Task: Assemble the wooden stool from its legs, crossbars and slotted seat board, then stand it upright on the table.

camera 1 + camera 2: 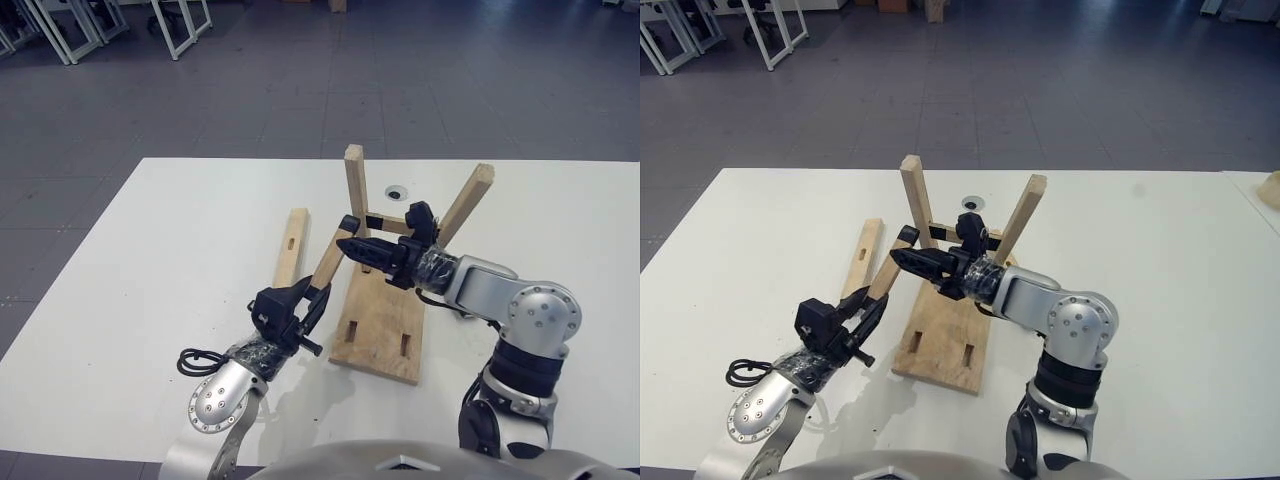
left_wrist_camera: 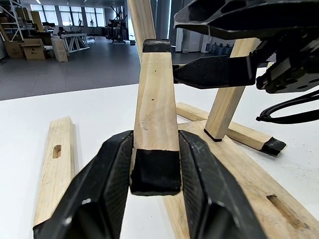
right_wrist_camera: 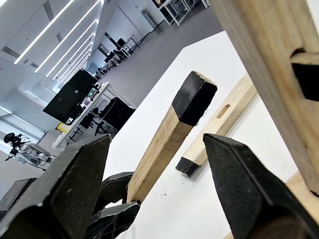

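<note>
On white table (image 1: 150,250), grips crossbar (image 1: 328,264) in left gripper (image 1: 310,298), holds right gripper (image 1: 355,250) spread beside its capped tip. Best: close squarely there, then steer straight into leg slot.

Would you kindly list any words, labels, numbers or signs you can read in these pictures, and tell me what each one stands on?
None can be read.
The wooden crossbar in the left pincer, the slotted seat board, the loose leg on the table and the right pincer bear no print.
Cardboard boxes in the room behind are too small to read.
</note>
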Robot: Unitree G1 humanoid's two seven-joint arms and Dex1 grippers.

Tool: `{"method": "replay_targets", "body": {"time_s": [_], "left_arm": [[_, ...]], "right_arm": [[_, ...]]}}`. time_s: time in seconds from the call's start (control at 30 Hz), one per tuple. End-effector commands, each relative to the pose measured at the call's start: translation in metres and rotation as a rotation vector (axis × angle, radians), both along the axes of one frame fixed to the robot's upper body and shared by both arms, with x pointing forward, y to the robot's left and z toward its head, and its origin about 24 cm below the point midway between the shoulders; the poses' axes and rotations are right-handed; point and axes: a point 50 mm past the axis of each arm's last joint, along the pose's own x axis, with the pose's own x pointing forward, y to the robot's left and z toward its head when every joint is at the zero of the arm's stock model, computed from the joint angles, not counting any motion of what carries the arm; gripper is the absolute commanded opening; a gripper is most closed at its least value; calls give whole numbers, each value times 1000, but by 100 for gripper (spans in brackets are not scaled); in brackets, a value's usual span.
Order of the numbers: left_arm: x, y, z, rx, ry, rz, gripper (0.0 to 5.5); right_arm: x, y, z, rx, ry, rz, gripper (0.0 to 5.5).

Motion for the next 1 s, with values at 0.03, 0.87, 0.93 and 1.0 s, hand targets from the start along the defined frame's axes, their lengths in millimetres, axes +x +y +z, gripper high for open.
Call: {"method": "replay_targets", "body": {"time_s": [0.03, 0.87, 0.93, 1.0], "left_arm": [[1, 0, -3, 12, -2, -9, 133], [13, -11, 6, -14, -44, -42, 133], [14, -11, 7, -14, -43, -42, 133], [13, -11, 6, -16, -36, -40, 133]], "right_arm": [[6, 9, 1, 34, 11, -13, 342], [16, 24, -18, 141, 157, -92, 80], [18, 23, -17, 150, 154, -108, 45], [19, 23, -16, 158, 151, -110, 40]]}}
